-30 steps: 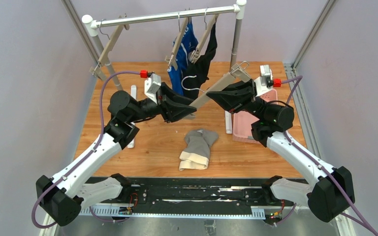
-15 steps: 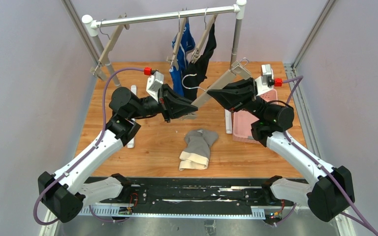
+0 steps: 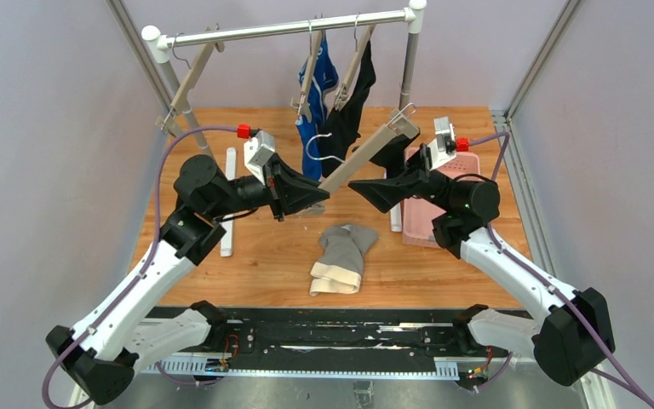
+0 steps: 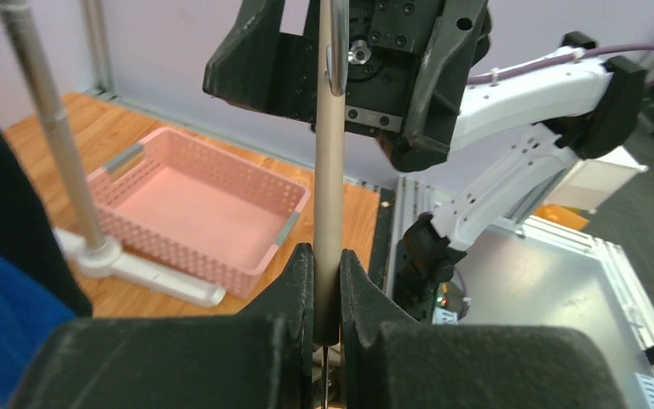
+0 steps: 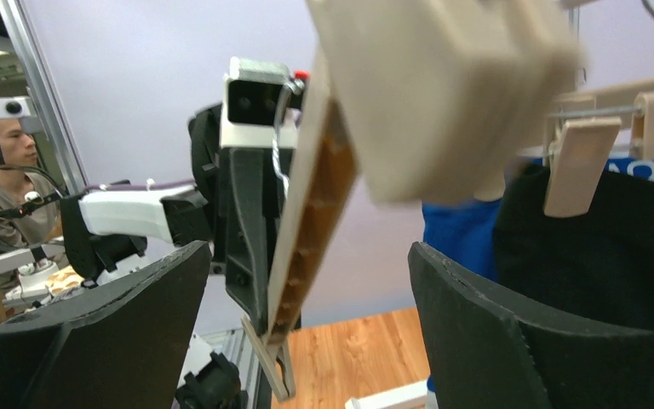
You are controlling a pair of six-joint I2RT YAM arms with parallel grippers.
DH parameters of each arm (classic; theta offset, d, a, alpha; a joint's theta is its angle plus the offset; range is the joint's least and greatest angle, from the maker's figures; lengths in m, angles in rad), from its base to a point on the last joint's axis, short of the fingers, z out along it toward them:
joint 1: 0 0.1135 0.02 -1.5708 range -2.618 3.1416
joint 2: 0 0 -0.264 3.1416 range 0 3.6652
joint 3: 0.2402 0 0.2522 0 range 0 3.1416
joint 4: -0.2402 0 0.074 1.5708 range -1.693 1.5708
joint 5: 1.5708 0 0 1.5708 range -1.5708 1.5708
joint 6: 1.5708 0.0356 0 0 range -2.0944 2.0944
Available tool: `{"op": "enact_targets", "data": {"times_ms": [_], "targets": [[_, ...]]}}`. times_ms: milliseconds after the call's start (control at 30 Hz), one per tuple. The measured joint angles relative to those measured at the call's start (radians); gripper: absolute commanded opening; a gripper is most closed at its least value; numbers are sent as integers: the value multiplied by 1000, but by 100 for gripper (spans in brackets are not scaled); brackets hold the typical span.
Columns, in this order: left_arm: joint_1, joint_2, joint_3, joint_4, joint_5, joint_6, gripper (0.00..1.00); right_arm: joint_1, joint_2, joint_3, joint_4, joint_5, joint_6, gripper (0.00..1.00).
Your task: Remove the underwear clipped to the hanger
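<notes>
Underwear (image 3: 341, 254) in light grey is noted lying crumpled on the table (image 3: 255, 256), near its front middle, held by neither gripper. The left gripper (image 4: 326, 264) is seen clamped on the lower end of a bare wooden hanger (image 3: 362, 152), its fingers pressed flat against either side of the bar. The hanger is held tilted in the air between the two arms, above the grey piece, with its upper end, clip and wire hook pointed toward the rail (image 3: 264, 31). The right gripper (image 5: 306, 251) is recorded with its fingers spread wide, one on each side of the hanger bar; in the right wrist view a gap is visible between the bar and each finger. Behind the held hanger, the blue briefs (image 3: 328, 72) and the black briefs (image 3: 358, 94) are clipped to their own hangers on the rail, side by side and touching, with the blue pair on the left. A further bare hanger (image 3: 189, 78) is hung at the left end of the rail. A pink basket (image 4: 196, 204) is set on the table at the right, beneath the right arm.
</notes>
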Motion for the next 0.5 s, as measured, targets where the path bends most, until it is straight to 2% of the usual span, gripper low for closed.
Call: {"op": "enact_targets", "data": {"times_ms": [100, 233, 400, 500], "targets": [[0, -65, 24, -150, -58, 64, 0, 0, -34, -19, -105, -15, -56, 88], [0, -169, 56, -359, -142, 134, 0, 21, -133, -46, -372, 7, -217, 88], [0, -329, 103, -606, -282, 180, 0, 177, -256, -47, -823, 212, -548, 89], [0, -438, 129, -722, -376, 182, 0, 222, -247, -47, -983, 331, -655, 89]]}}
